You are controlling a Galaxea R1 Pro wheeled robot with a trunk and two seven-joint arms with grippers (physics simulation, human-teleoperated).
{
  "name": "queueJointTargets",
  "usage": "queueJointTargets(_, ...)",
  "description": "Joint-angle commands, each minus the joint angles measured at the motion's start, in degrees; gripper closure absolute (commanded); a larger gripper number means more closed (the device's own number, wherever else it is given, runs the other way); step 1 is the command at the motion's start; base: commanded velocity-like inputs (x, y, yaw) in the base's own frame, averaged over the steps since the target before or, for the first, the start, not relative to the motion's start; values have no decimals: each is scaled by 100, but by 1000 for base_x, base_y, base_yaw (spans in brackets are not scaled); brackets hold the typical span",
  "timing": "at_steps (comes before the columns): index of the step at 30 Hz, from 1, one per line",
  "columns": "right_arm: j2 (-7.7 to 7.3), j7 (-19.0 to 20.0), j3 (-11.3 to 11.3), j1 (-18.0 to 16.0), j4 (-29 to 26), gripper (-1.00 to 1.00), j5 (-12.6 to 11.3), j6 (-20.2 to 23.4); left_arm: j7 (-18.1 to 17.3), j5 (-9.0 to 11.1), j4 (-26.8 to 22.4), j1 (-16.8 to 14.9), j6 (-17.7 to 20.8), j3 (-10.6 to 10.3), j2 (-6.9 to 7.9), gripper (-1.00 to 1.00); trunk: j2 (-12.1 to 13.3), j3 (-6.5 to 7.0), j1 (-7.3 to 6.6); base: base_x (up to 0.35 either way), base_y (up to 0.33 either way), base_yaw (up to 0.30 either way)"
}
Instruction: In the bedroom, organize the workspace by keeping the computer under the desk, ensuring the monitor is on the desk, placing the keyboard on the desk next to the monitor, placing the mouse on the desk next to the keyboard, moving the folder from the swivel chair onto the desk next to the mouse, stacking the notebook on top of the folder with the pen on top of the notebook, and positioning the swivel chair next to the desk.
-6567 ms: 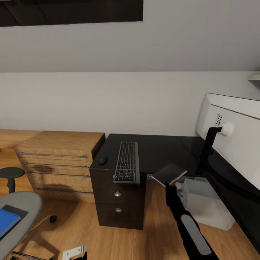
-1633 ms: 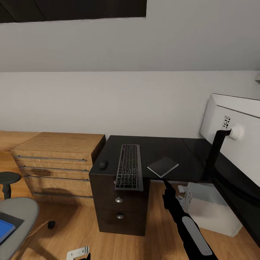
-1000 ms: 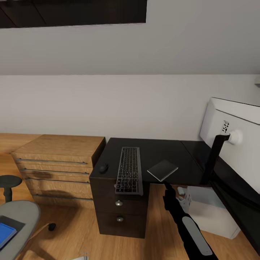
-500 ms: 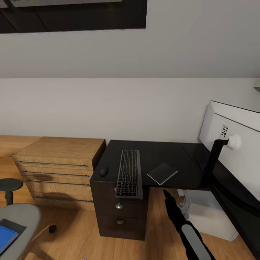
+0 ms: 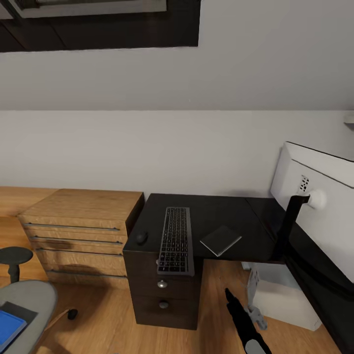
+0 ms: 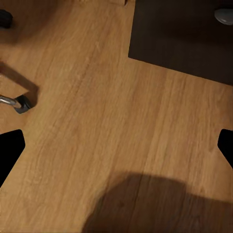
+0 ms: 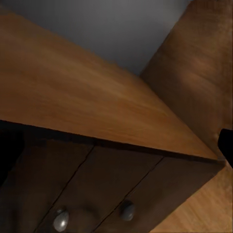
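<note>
Bedroom wall, plain grey, backs the black L-shaped bench (image 5: 216, 211), where the ribbed keyboard (image 5: 175, 239) juts past the front edge; a careless nudge could tip it off. Beside it sit the rounded mouse (image 5: 141, 238) and the thin dark notebook (image 5: 221, 240). The blue folder (image 5: 9, 328) lies on the grey chair (image 5: 27, 300). Both tools hang open, fingertips wide apart, gripping nothing.

A home bedroom workspace: a black desk (image 5: 216, 216) with keyboard (image 5: 175, 240) and monitor (image 5: 322, 206), a wooden drawer cabinet (image 5: 78, 231) beside it, wood flooring (image 6: 107, 126), under a sloped white wall (image 5: 196, 73).
</note>
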Motion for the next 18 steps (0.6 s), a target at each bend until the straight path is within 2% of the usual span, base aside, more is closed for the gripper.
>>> queueJointTargets(1,-1,29,34,-5,178,-100,-10,-254,40,44,-13,2,25,-14,4,-100,39,14,-23,0,0,0)
queueJointTargets(2,0,33,45,-5,338,-100,49,-486,40,44,-11,2,25,-12,3,-100,79,32,-45,0,0,0)
queueJointTargets(3,1,39,65,-5,639,-100,212,-1004,40,45,-2,2,25,-9,1,-100,119,50,-67,0,0,0)
queueJointTargets(4,6,42,93,-5,1034,-100,545,-1808,44,46,49,3,28,-7,-2,-100,159,68,-89,0,0,0)
queueJointTargets(5,10,43,104,-5,1275,-100,793,-2301,46,46,123,8,33,-6,-5,-100,199,86,-111,0,0,0)
queueJointTargets(7,11,42,109,-5,1524,-100,1038,-2715,49,46,219,12,36,-6,-7,-100,279,122,-154,0,0,0)
queueJointTargets(10,14,29,108,-5,2014,-100,1409,-3220,47,46,464,9,40,-5,-10,-100,400,176,-220,0,0,0)
queueJointTargets(14,23,27,114,-5,2326,-100,1584,-3429,33,46,739,-45,41,-10,-19,-100,560,248,-308,0,0,0)
queueJointTargets(18,109,39,130,-5,2513,-100,1694,-3527,20,46,1141,-212,42,-13,-82,-100,721,319,-396,0,0,0)
